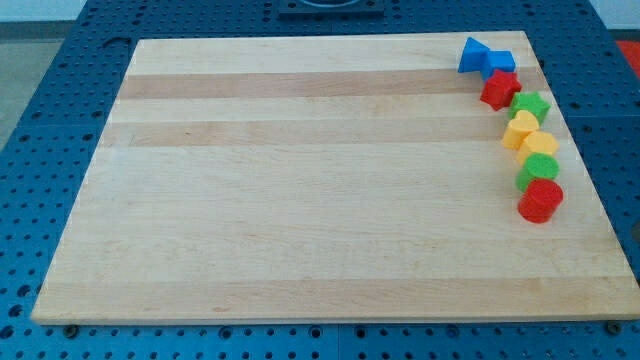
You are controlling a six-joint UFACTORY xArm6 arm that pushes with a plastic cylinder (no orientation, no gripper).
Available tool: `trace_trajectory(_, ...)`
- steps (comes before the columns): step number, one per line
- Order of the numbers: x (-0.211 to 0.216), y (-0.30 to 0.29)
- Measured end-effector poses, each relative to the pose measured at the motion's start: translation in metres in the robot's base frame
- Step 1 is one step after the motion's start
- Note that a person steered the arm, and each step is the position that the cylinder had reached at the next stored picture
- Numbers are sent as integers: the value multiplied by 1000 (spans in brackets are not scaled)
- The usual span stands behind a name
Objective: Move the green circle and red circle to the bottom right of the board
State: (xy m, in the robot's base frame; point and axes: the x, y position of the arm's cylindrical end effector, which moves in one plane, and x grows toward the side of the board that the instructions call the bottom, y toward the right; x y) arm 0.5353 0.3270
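The green circle (538, 170) lies near the board's right edge, about midway down. The red circle (541, 200) touches it just below. They form the lower end of a column of blocks along the right edge. Above them come a yellow block (541, 145), a second yellow block (520, 129), a green star (531, 104), a red star (500, 88), and at the top right corner two blue blocks (475, 54) (499, 62). My tip does not show in the view, and no rod is visible.
The wooden board (300, 200) lies on a blue perforated table (40, 120). A dark fixture (330, 5) sits at the view's top centre beyond the board.
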Motion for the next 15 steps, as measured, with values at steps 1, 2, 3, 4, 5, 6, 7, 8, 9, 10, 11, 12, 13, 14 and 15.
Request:
trace_trajectory(1,-38,0)
trace_trajectory(2,-44,0)
trace_trajectory(3,-51,-6)
trace_trajectory(4,-65,-26)
trace_trajectory(5,-69,-28)
trace_trajectory(6,-79,-49)
trace_trajectory(7,-79,-92)
trace_trajectory(8,-64,-125)
trace_trajectory(9,-28,-126)
trace_trajectory(10,-8,-117)
trace_trajectory(11,-21,-117)
trace_trajectory(12,-39,-107)
trace_trajectory(13,-39,-73)
trace_trajectory(14,-16,-71)
trace_trajectory(15,4,-72)
